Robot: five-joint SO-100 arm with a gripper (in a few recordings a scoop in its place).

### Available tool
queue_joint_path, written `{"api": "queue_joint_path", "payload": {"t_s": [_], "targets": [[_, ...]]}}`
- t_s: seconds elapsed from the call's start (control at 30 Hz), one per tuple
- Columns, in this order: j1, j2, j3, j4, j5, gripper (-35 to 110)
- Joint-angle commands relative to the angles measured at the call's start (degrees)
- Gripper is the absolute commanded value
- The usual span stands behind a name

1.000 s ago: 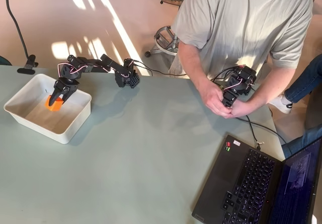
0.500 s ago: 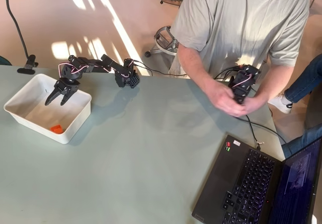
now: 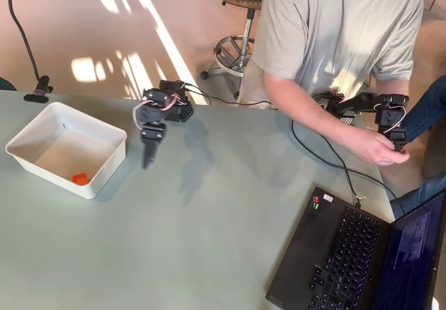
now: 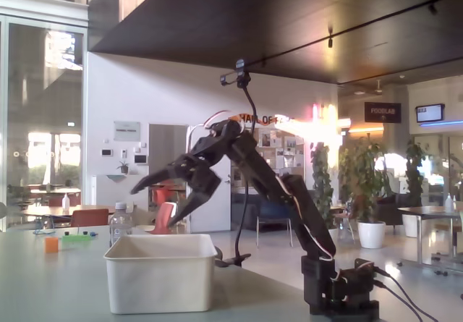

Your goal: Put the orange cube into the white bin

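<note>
The cube (image 3: 80,179) lies inside the bin (image 3: 104,166), at its near rim in the overhead view, apart from the arm. The gripper (image 4: 155,201) hangs beside the bin (image 4: 160,276) with jaws spread open, holding nothing. The table (image 3: 195,240) carries a laptop (image 3: 348,261).

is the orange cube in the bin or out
In. In the overhead view the orange cube lies on the floor of the white bin, near its front wall, and the gripper is off to the bin's right.
</note>
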Motion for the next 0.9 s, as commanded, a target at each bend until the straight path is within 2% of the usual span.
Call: {"api": "queue_joint_path", "payload": {"t_s": [0.0, 0.2, 0.47, 0.63, 0.87], "targets": [[-0.4, 4.6, -0.6, 1.3, 0.4, 51], [2.5, 7.6, 2.9, 1.2, 0.4, 51], [8.0, 21.9, 16.3, 1.2, 0.4, 51], [8.4, 36.5, 35.5, 1.1, 0.4, 51], [7.3, 58.5, 71.6, -1.6, 0.1, 51]]}}
